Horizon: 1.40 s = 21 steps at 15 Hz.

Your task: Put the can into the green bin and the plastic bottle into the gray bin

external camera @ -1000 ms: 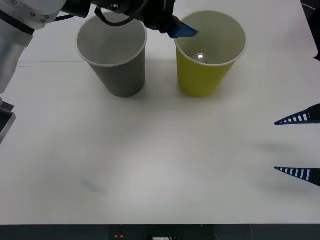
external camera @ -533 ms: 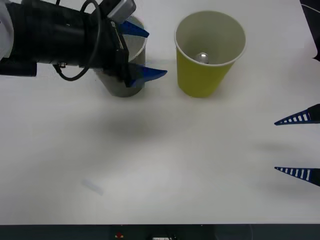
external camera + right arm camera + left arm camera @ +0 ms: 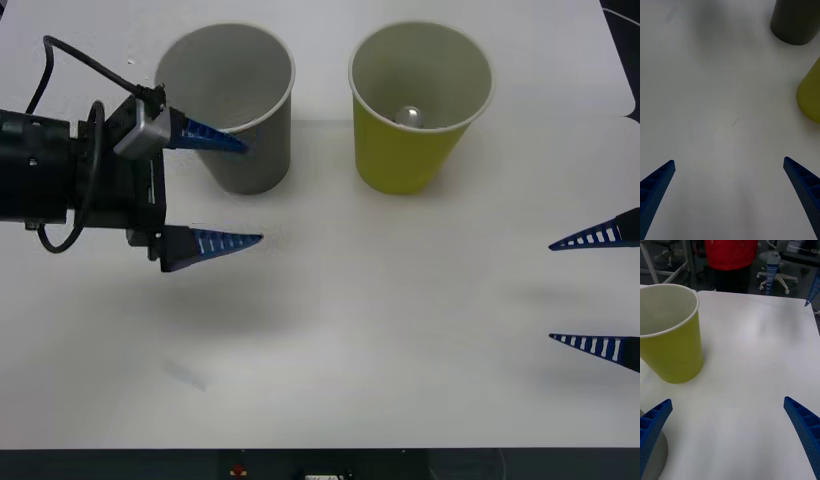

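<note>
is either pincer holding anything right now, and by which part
Nothing is held. The left pincer is open beside the gray bin, the right pincer open and empty; the can lies in the green bin.

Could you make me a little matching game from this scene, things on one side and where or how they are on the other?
Things:
1. the can
2. the gray bin
3. the left gripper
4. the right gripper

Places or states:
A. open, at the table's right edge, far from both cups
B. lying at the bottom of the green bin
C. upright, nothing visible inside
D. open, beside the gray cup, holding nothing

Pairs: 1-B, 2-C, 3-D, 4-A
</note>
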Available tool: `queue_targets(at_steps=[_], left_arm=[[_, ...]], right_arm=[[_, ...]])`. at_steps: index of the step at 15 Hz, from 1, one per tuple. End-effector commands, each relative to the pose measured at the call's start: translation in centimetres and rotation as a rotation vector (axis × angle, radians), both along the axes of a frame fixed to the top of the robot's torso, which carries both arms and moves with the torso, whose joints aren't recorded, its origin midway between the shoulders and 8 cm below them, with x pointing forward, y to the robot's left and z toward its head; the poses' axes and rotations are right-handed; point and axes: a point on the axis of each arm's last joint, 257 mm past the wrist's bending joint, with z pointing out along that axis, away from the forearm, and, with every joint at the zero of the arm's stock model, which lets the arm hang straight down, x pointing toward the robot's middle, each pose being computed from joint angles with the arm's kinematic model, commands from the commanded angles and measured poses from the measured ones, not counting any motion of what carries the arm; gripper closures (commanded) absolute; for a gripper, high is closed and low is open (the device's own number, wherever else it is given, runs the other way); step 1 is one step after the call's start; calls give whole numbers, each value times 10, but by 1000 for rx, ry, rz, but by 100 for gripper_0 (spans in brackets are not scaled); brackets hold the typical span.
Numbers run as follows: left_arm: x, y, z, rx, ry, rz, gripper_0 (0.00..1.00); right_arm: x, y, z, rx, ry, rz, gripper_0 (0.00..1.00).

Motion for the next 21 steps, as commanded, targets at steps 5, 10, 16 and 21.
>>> queue_targets(at_steps=[5, 10, 16, 21], left_arm=[[-35, 40, -27, 52, -32, -85, 0], [-51, 83, -33, 144, -5, -105, 0], [-56, 111, -43, 184, 39, -106, 0], [-53, 116, -44, 183, 45, -97, 0]], right_arm=[[0, 0, 0, 0, 0, 0, 0], [0, 0, 0, 0, 0, 0, 0], [0, 0, 0, 0, 0, 0, 0], [0, 0, 0, 0, 0, 0, 0]])
